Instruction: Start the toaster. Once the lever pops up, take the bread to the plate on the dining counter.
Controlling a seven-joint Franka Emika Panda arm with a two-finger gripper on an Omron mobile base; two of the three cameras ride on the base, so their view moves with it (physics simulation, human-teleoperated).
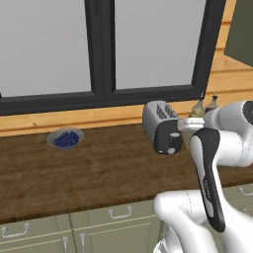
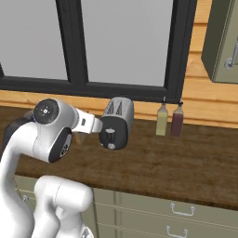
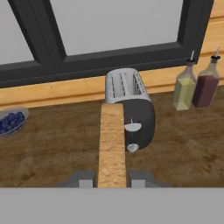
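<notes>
Bread clamped in the pincer, lifted in front of the toaster.

The pincer (image 3: 112,178) gripped the bread (image 3: 112,144) edge-on between its fingers, the slice reaching toward the toaster (image 3: 131,109), which stood on the wood surface (image 3: 57,144) near the window wall. A bowl of blueberries (image 1: 65,138) sat well apart to the left with bare wood between; two bottles (image 3: 194,85) stood close by the toaster's right, against the wall.

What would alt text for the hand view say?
The gripper holds a bread slice edge-on before the toaster on a wood counter. A bowl of blueberries sits left, two bottles right.
</notes>
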